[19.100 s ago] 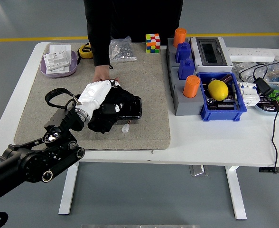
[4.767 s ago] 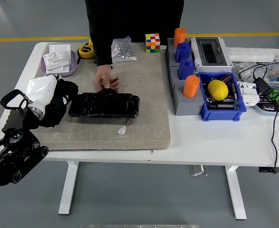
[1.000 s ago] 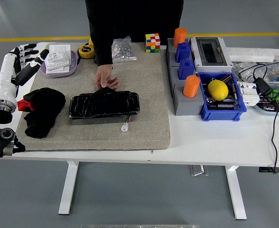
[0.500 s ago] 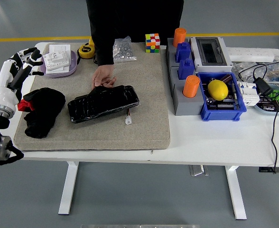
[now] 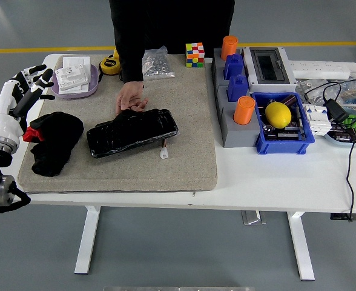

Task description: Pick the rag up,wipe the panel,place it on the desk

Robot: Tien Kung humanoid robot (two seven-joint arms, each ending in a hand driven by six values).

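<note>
The black rag (image 5: 52, 141), with a red bit at its left edge, lies bunched on the left part of the grey mat (image 5: 184, 157). To its right lies the glossy black panel (image 5: 131, 132), tilted with its right end raised toward the far side; a small white plug on a wire (image 5: 164, 153) trails from it. My left hand (image 5: 26, 86), white with black fingers, hovers at the table's left edge just beyond the rag, fingers spread and holding nothing. A person's hand (image 5: 131, 97) rests on the panel's far edge. My right hand does not show.
At the back stand a purple tray of white parts (image 5: 75, 79), a yellow tape measure (image 5: 109, 64), a bag of screws (image 5: 155, 63) and a colour cube (image 5: 194, 54). To the right are grey and blue blocks with orange cylinders (image 5: 244, 110), a blue bin holding a lemon (image 5: 278, 115), and cables (image 5: 341, 109).
Long ago my left hand wiped the panel with the rag, then let go of it at the mat's left. Within the last second the person kept a hand on the panel; my left hand drew back slightly.
</note>
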